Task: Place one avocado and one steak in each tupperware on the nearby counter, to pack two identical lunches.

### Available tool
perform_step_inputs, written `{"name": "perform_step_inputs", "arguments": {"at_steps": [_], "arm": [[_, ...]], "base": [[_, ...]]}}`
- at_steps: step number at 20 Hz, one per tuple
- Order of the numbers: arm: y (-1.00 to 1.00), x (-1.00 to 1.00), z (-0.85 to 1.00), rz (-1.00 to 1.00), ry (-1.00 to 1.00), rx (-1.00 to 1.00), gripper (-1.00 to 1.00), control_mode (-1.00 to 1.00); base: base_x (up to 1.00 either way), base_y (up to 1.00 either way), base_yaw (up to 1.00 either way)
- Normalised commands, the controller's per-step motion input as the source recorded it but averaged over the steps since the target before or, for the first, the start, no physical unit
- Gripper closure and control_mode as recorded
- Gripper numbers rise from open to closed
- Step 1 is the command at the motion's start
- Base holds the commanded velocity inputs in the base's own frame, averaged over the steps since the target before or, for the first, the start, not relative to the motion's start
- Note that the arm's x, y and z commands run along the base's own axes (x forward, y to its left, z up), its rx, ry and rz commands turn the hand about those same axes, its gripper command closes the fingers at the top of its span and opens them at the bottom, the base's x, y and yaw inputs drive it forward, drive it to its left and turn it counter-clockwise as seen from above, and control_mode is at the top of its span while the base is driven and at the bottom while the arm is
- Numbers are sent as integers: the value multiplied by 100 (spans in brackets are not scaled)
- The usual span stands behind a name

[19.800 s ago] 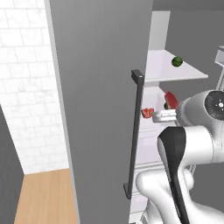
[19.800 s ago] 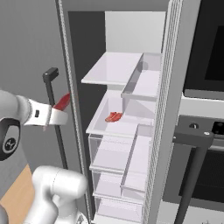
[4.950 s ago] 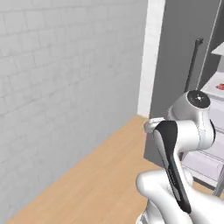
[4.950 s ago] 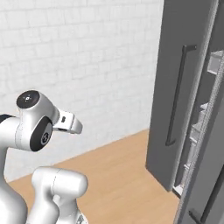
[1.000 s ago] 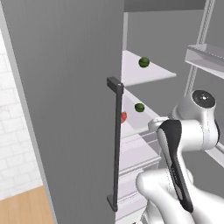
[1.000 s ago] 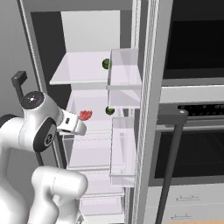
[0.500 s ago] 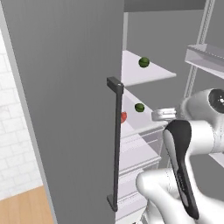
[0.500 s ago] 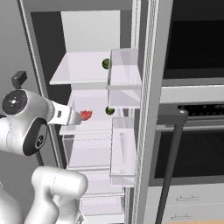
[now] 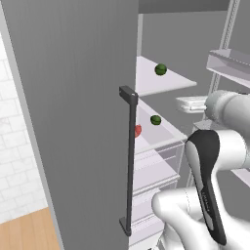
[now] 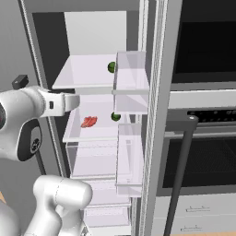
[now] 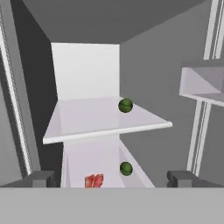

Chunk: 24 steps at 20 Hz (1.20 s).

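Left base view: the tall grey fridge door (image 9: 73, 122) hides most of the flat red steak (image 9: 138, 130). Right base view: the steak (image 10: 89, 121) lies mid-shelf, with free shelf around it. Hand view: the hand (image 11: 109, 178) gapes open before the white shelves (image 11: 105, 120); the steak (image 11: 94, 180) is cut off at the bottom.

The steak (image 9: 138, 130) below the jaws is mostly hidden behind the fridge door in the left base view; in the hand view the grey band cuts off its lower edge.
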Motion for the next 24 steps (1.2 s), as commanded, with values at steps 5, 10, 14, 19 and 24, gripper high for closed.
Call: {"name": "perform_step_inputs", "arguments": {"at_steps": [5,10,14,19,24], "arm": [[0,41,51,-16,3,-6,-100,-100],[-7,39,27,-3,16,0,-100,-100],[-22,63,-3,0,9,5,-100,-100],[-12,82,-10,0,2,5,-100,-100],[0,89,-13,-3,4,1,-100,-100]], "base": [[0,0,0],[0,0,0],[0,0,0],[0,0,0],[0,0,0]]}}
